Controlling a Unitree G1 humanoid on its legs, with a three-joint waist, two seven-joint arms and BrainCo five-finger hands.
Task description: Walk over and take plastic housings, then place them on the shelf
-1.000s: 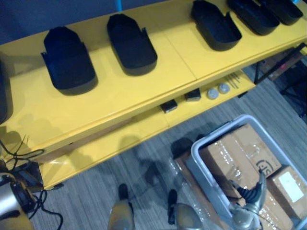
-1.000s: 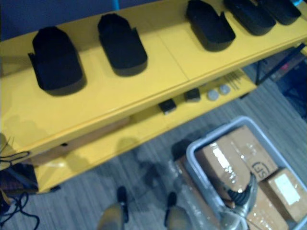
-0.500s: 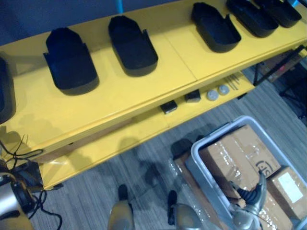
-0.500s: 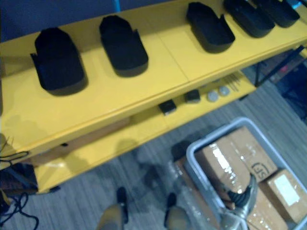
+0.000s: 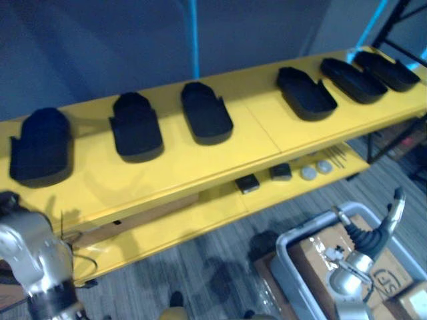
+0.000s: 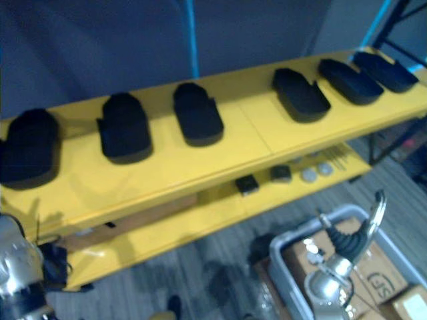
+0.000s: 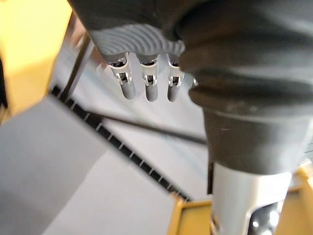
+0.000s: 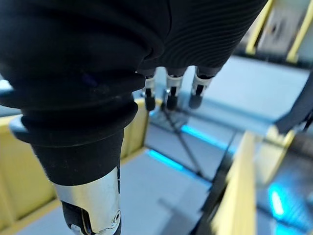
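Observation:
Several black plastic housings lie in a row on the top board of the yellow shelf (image 5: 167, 167): one at the far left (image 5: 40, 147), two near the middle (image 5: 137, 127) (image 5: 207, 113), and more toward the right (image 5: 305, 93) (image 5: 352, 80). My right hand (image 5: 373, 230) hangs over the grey bin at the lower right, well short of the shelf, open and holding nothing. Its fingers (image 8: 168, 93) show straight in the right wrist view. In the left wrist view my left hand's fingers (image 7: 146, 83) are straight and hold nothing.
The lower shelf board carries two small black boxes (image 5: 247, 183) (image 5: 280, 172) and round silver discs (image 5: 308, 173). A grey bin (image 5: 293, 243) with taped cardboard boxes (image 5: 320, 257) stands on the floor at the lower right. A dark blue wall (image 5: 133, 47) backs the shelf.
The camera has tilted up, so the shelf sits lower in the picture and more housings and the wall show. My right hand has risen above the bin.

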